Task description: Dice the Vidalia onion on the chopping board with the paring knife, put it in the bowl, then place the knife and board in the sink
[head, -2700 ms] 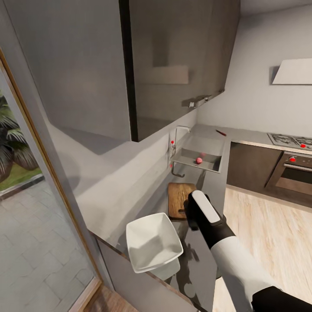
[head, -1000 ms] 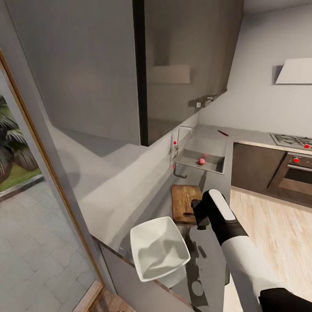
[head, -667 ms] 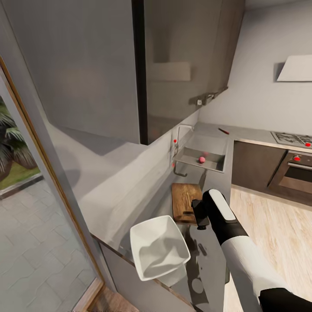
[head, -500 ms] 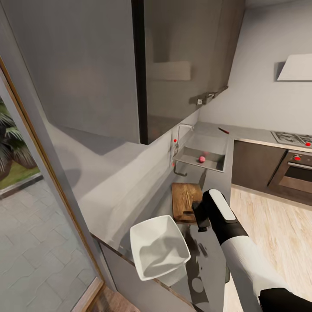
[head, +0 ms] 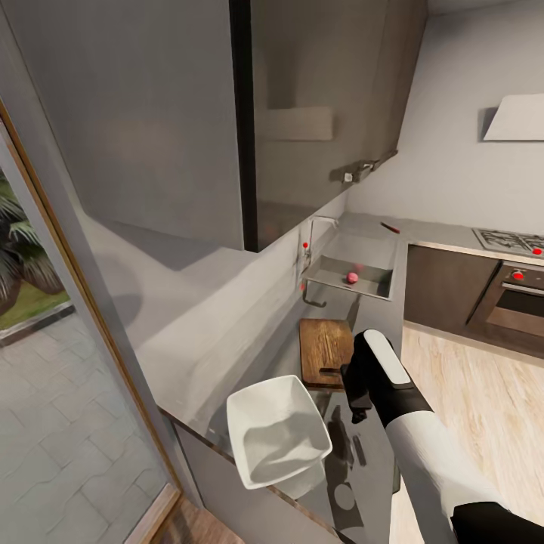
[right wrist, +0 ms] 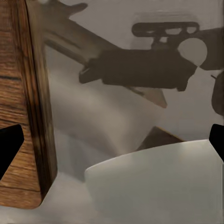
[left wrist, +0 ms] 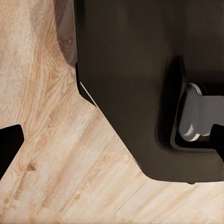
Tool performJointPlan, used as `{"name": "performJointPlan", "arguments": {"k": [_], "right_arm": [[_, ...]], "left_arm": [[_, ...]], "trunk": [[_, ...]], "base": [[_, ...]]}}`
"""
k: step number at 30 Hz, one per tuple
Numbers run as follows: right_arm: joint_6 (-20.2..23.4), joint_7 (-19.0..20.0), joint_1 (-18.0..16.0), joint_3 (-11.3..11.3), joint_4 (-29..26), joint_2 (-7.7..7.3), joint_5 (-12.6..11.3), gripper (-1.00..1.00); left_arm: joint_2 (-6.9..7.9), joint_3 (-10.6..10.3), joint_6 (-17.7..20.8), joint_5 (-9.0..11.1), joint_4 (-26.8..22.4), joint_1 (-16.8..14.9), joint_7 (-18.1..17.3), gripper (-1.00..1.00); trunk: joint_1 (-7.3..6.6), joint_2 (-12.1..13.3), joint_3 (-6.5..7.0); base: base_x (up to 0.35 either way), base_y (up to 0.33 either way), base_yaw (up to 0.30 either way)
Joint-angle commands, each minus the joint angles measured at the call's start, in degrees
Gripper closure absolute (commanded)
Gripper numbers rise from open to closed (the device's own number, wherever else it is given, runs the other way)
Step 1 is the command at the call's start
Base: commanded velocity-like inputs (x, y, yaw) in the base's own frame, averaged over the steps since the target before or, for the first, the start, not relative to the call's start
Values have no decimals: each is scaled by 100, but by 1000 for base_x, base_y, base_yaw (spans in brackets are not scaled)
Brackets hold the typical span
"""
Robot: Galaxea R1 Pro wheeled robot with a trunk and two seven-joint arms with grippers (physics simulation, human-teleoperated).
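1. On the grey countertop (head: pixel 378 332), head view: the chopping board (head: pixel 323 349) lies flat, its handle slot toward the camera, with the white bowl (head: pixel 276 438) just beside its near end, at the counter's edge.
2. Right gripper (head: pixel 355 408): it hovers over the counter at the board's near right corner, beside the bowl. Both fingertips sit at opposite margins of the right wrist view, so the jaws are spread wide, holding nothing; between them appear the board's edge (right wrist: pixel 28 116) and the bowl's rim (right wrist: pixel 158 182).
3. Sink (head: pixel 378 289): farther along the counter, holding a small pinkish-red onion (head: pixel 352 278); the tap (head: pixel 317 227) stands at the wall side.
4. Paring knife (head: pixel 390 228): on the counter beyond the sink.
5. Left gripper: the left wrist view faces wooden floor (left wrist: pixel 56 154) and a dark body (left wrist: pixel 130 84); its jaw state cannot be told.
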Motion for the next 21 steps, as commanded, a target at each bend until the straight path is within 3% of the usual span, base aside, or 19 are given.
{"name": "performJointPlan", "arguments": {"k": [1, 14, 21], "right_arm": [[-62, -10, -4, 9, -2, -3, -10, -100], [-72, -6, -1, 9, -2, -3, -7, -100], [-43, 251, -144, 9, -26, -3, -5, -100]], "left_arm": [[-1, 0, -13, 1, -3, -1, 0, -100], [1, 0, -13, 3, -3, -1, 0, -100], [-1, 0, -13, 0, -3, -1, -1, -100]], "trunk": [[3, -11, -11], [3, -11, -11], [3, -11, -11]], "base": [[0, 0, 0], [53, 0, 0], [4, 0, 0]]}}
